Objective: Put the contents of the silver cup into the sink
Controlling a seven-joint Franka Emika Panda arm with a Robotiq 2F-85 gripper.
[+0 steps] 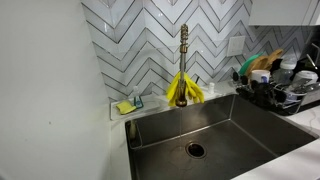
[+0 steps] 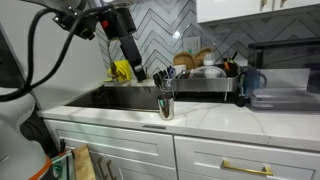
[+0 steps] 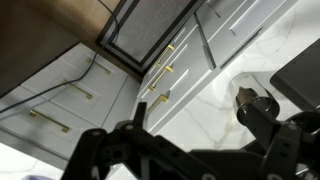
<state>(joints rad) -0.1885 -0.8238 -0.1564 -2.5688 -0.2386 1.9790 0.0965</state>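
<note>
Upright silver metal cup (image 2: 165,104), something dark poking out, on white marble surface (image 2: 240,118) beside rectangular brushed-steel sink (image 1: 235,125); black gripper (image 2: 142,68) jaws: cannot tell.

In an exterior view the camera is looking down closely into the sink (image 1: 250,122) toward the tiled wall (image 1: 150,30), in an exterior view it is facing that sink (image 2: 110,97) from farther off, and the wrist view is tilting over drawers (image 3: 70,90) and table (image 3: 210,100).

Even indoor light, no hard shadows. Both exterior views are low-res and soft. Sink (image 1: 245,128) steel shows a diffuse sheen, and the wall tiles (image 1: 130,40) carry glare patches. White surface (image 2: 230,118) is nearly blown out. Wrist view: near foreground is dark and blurred, cabinets (image 3: 70,95) are sharper.
</note>
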